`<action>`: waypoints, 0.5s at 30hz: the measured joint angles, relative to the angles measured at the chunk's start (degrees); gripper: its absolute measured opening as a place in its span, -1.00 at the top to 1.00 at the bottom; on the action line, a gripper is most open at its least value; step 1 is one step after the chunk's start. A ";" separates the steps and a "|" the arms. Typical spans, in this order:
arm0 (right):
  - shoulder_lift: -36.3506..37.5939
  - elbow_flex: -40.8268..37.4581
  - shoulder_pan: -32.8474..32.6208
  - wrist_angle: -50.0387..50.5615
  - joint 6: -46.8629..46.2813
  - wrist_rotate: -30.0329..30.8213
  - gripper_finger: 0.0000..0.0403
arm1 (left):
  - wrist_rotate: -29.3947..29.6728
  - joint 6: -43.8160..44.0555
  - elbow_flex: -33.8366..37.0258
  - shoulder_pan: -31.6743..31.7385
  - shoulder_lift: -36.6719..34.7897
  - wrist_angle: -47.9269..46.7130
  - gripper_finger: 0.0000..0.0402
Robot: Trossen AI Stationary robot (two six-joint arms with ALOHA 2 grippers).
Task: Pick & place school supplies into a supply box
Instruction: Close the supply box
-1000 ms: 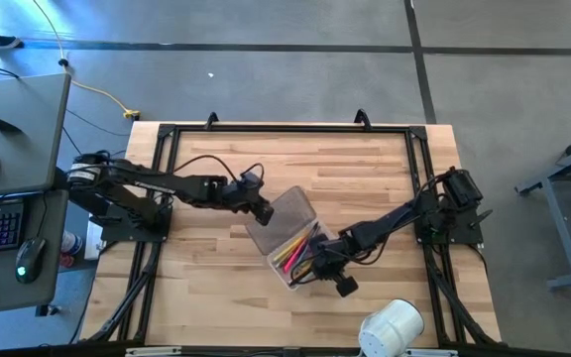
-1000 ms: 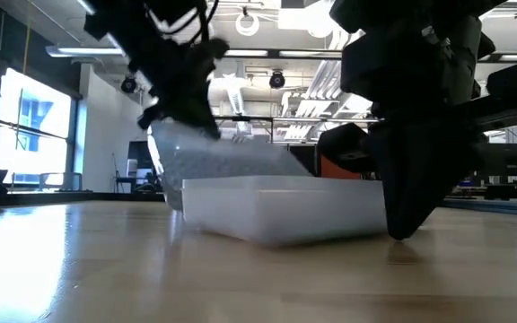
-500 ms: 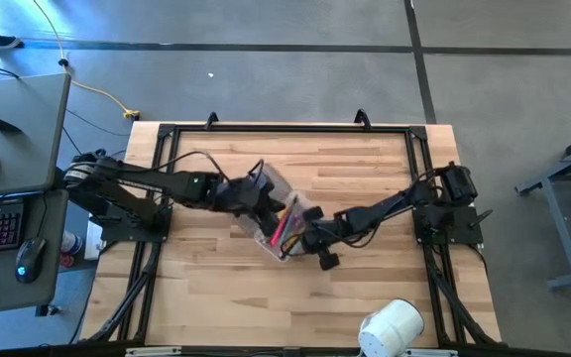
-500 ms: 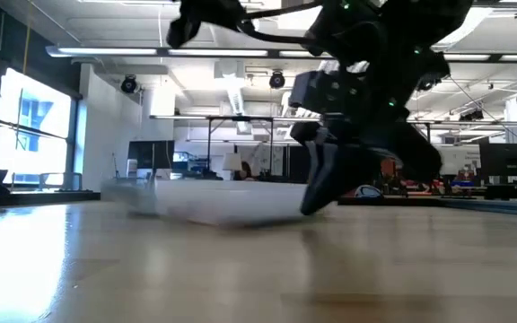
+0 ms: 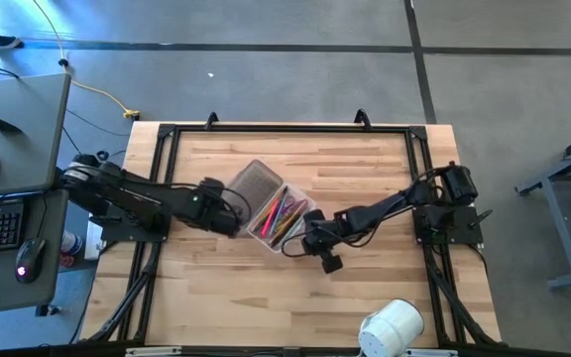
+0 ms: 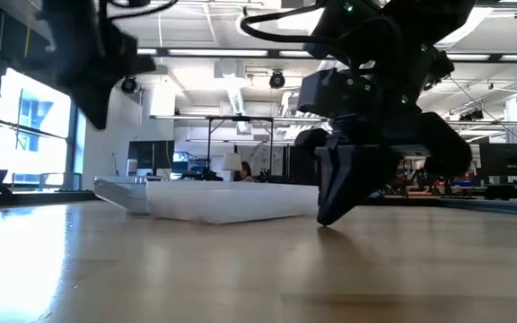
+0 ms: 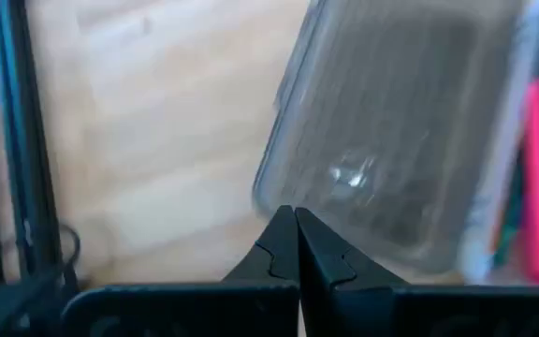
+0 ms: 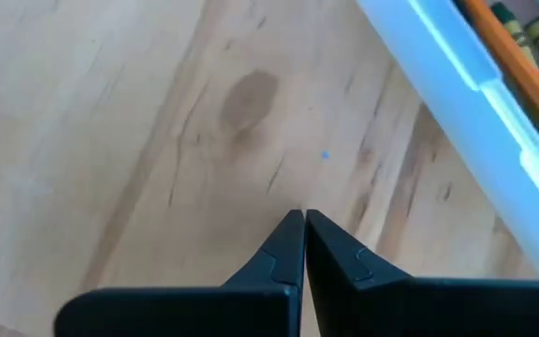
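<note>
The clear supply box (image 5: 305, 205) lies open mid-table. Its greyish ribbed lid (image 5: 253, 182) is folded back flat toward the far left. Several pens and pencils (image 5: 278, 215), pink-red, orange, yellow and green, lie inside. My left gripper (image 5: 229, 221) is shut, just left of the box and raised above the table in the low view (image 6: 92, 117); the left wrist view shows the lid (image 7: 400, 140) just past its tips (image 7: 296, 217). My right gripper (image 5: 300, 240) is shut, low over the wood at the box's near right corner; the box wall (image 8: 457, 65) stands apart from its tips (image 8: 304, 223).
A fat white cylindrical roll (image 5: 392, 327) stands near the table's near right edge. Black frame rails (image 5: 266, 130) run along the table's far edge and sides. Bare wood (image 5: 226, 297) lies near of the box. A desk with keyboard and mouse (image 5: 8, 238) stands left of the table.
The box has slid toward the far left and turned about. Its lid, held up a second ago, now lies flat, folded back. My left gripper has drawn back toward the left and risen. My right gripper has moved toward the far left alongside the box.
</note>
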State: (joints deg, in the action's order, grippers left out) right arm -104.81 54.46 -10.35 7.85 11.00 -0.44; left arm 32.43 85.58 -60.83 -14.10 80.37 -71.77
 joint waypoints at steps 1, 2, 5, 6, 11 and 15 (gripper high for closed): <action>0.00 0.00 -0.34 -0.03 -0.02 0.02 1.00 | -1.23 0.40 2.22 0.56 -0.75 1.43 0.89; 0.01 0.00 -0.64 0.01 -0.02 0.02 1.00 | -2.54 0.46 4.43 1.27 -1.51 3.60 0.89; 0.02 0.00 -1.42 0.08 -0.49 -0.07 1.00 | -5.39 -0.15 11.78 4.12 -2.61 11.14 0.89; 0.02 0.00 -1.64 0.23 -0.62 -0.04 1.00 | -5.67 -0.58 14.10 5.26 -2.88 13.74 0.89; 0.04 0.00 -2.20 0.45 -0.70 1.19 1.00 | -7.04 -3.61 21.43 11.60 -3.75 21.05 0.89; 0.04 0.00 -2.17 0.21 -0.69 1.33 1.00 | -7.33 -7.01 23.40 16.31 -3.79 22.75 0.89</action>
State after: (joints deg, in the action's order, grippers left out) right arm -104.77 54.46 -12.52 8.05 10.31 0.89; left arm 25.10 78.57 -37.43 2.21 76.58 -49.02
